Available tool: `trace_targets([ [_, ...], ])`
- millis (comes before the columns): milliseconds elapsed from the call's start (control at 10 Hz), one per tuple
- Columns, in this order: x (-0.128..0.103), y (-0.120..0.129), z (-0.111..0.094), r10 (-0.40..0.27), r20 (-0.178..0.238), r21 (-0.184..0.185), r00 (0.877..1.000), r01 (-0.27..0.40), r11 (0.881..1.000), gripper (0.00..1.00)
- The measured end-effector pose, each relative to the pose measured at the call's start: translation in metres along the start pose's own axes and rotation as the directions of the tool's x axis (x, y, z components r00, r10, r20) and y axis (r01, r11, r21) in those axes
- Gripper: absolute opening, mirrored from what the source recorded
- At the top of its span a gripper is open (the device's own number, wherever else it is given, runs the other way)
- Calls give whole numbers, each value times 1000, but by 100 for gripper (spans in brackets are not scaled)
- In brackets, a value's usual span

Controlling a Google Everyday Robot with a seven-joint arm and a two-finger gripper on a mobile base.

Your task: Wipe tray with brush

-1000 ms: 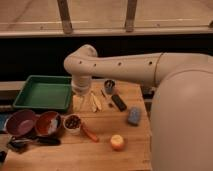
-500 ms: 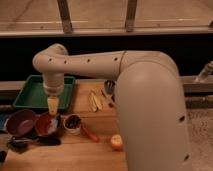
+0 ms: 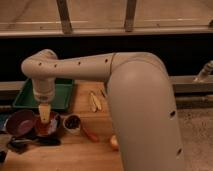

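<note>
Moved off the near edge of the tray (image 3: 24, 96), the gripper (image 3: 44, 113) now points straight down over the red bowl (image 3: 48, 127).

Its wrist is vertical. Whether it grips anything cannot be told. At lower left, the brush (image 3: 36, 142) lies flat in front of the purple bowl (image 3: 19, 123), apart from the gripper, so it likely needs picking up first. The tray waits at middle left.
</note>
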Motion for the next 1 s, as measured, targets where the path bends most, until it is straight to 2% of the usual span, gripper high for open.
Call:
trace_targets([
  [300,0,0,3,-11,14,-6,1000,11,1000,78],
  [400,-5,7,13,-29,31,-23,999,30,999,78],
  [500,-10,14,20,-42,41,-33,998,44,999,78],
  [800,-42,61,43,-89,87,-47,992,93,995,78],
  [1000,-57,75,55,-112,110,-65,988,120,991,78],
])
